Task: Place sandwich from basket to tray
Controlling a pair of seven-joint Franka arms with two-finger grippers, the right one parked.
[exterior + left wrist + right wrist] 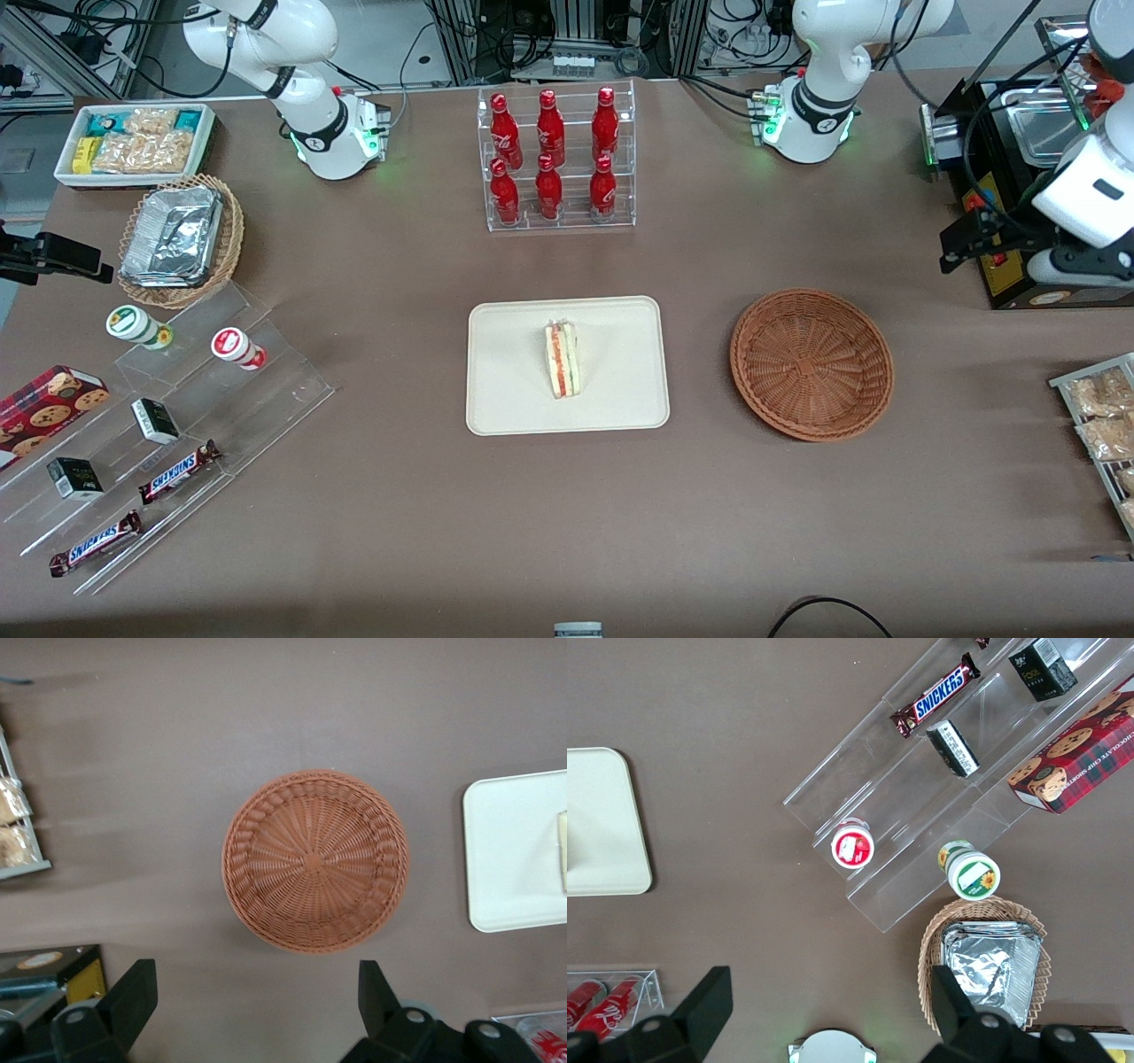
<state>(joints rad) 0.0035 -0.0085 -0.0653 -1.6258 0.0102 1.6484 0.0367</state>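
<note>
Sandwich (562, 360) first: in the front view I see it standing on edge on the cream tray (505, 399), red and green filling facing up, roughly at the tray's middle. The reddish-brown wicker basket (811, 363) sits beside the tray toward the working arm's end of the surface and holds nothing. I judge the transfer done, since the wedge rests well inside the tray's rim and nothing touches it. My end effector (961, 239) is up near the black appliance (1019, 186) at that same end, well apart from the sandwich, with the basket between them; from here I cannot read its opening clearly.

From the left wrist view, the end effector (257, 992) shows both dark fingers (131, 992) spread wide with bare surface between them and nothing gripped. The basket (315, 861) lies straight below the camera, empty down to its woven centre. The tray (514, 859) edges in at one side, with only a sliver of the sandwich (563, 850) showing on it. That puts the sandwich off to the side of the fingers and far beneath them, not under the grasp line.

From the right wrist view, only a corner of the tray (602, 824) appears, near the clear tiered stand (939, 788) carrying Snickers bars (937, 693); the sandwich is not visible there.
</note>
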